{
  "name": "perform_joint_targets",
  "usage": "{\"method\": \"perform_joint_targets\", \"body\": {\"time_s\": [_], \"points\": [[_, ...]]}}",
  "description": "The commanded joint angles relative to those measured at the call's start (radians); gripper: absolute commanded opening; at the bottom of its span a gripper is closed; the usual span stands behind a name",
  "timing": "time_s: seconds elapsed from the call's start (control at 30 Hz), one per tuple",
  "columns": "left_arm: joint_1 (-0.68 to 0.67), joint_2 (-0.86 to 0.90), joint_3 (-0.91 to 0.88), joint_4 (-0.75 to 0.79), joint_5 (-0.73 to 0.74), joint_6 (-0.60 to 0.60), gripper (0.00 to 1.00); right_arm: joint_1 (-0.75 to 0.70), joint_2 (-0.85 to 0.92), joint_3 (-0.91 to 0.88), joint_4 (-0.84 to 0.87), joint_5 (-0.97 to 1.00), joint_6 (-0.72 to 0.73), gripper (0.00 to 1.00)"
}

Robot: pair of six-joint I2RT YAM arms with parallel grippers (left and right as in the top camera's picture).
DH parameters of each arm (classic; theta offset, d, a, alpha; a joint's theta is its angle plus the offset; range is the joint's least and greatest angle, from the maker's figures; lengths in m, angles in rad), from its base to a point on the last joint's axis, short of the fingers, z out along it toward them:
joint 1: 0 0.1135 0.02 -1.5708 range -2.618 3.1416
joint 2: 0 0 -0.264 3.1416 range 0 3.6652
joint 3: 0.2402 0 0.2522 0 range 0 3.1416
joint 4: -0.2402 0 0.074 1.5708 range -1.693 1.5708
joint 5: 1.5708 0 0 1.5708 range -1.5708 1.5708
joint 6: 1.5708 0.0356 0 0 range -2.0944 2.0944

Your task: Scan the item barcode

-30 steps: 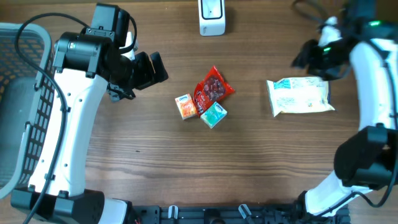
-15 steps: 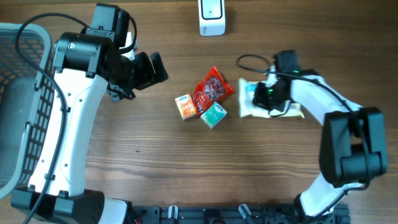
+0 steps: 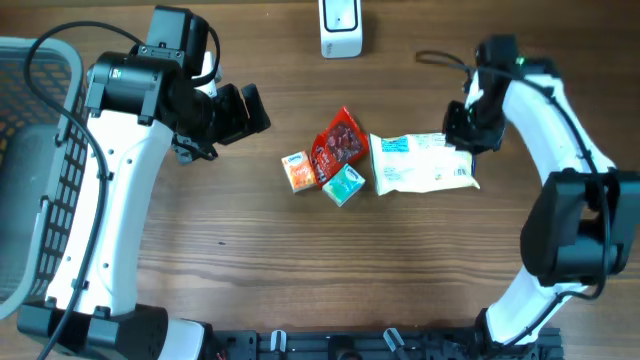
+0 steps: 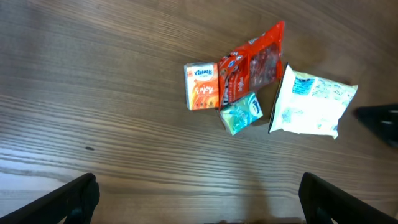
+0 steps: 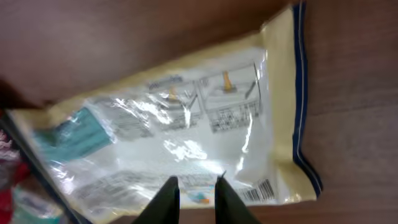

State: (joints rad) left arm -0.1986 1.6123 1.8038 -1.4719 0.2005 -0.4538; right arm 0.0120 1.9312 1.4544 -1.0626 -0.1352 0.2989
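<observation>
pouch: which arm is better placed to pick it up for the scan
Right. Its gripper hovers at the pouch's edge, and the pouch fills its wrist view. The left gripper hangs open beyond the small packs, farther off.

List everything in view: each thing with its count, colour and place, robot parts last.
white pouch: one, white with yellow edge, lying right of centre
red bag: one, red, centre
small box: one, orange, left of the red bag
small packet: one, teal, against the red bag's near corner
scanner: one, white, far edge
basket: one, grey, far left
table: one, brown wood
left gripper: black, open, empty, left of the pile
right gripper: black, over the pouch, narrow gap, grip unclear
</observation>
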Motion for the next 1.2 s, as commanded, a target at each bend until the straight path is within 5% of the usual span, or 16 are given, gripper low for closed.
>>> {"method": "perform_joint_targets", "body": {"time_s": [0.0, 0.1, 0.2, 0.3, 0.4, 0.63, 0.8, 0.9, 0.97, 1.17], "points": [[-0.003, 0.0, 0.0, -0.002, 0.008, 0.002, 1.0, 0.01, 0.01, -0.218, 0.152, 0.109, 0.102, 0.22], [-0.003, 0.0, 0.0, -0.002, 0.008, 0.002, 1.0, -0.004, 0.009, -0.275, 0.153, 0.285, 0.171, 0.2], [-0.003, 0.0, 0.0, -0.002, 0.008, 0.002, 1.0, -0.032, 0.008, -0.128, -0.015, 0.29, 0.119, 0.14], [-0.003, 0.0, 0.0, -0.002, 0.008, 0.002, 1.0, -0.03, 0.008, 0.043, -0.154, 0.008, -0.039, 0.27], [-0.003, 0.0, 0.0, -0.002, 0.008, 0.002, 1.0, -0.002, 0.009, 0.037, -0.11, -0.27, -0.153, 0.35], [-0.003, 0.0, 0.0, -0.002, 0.008, 0.002, 1.0, 0.194, 0.014, -0.271, 0.23, -0.109, 0.07, 0.24], [-0.003, 0.0, 0.0, -0.002, 0.008, 0.002, 1.0, 0.213, 0.012, -0.144, 0.112, -0.116, 0.016, 0.22], [-0.003, 0.0, 0.0, -0.002, 0.008, 0.002, 1.0, 0.177, 0.012, 0.16, -0.123, -0.108, -0.065, 0.36], [-0.003, 0.0, 0.0, -0.002, 0.008, 0.002, 1.0, 0.13, 0.012, 0.353, -0.245, -0.09, -0.072, 0.76], [-0.003, 0.0, 0.0, -0.002, 0.008, 0.002, 1.0, -0.098, -0.019, 0.437, -0.424, -0.134, 0.014, 0.94]]}}
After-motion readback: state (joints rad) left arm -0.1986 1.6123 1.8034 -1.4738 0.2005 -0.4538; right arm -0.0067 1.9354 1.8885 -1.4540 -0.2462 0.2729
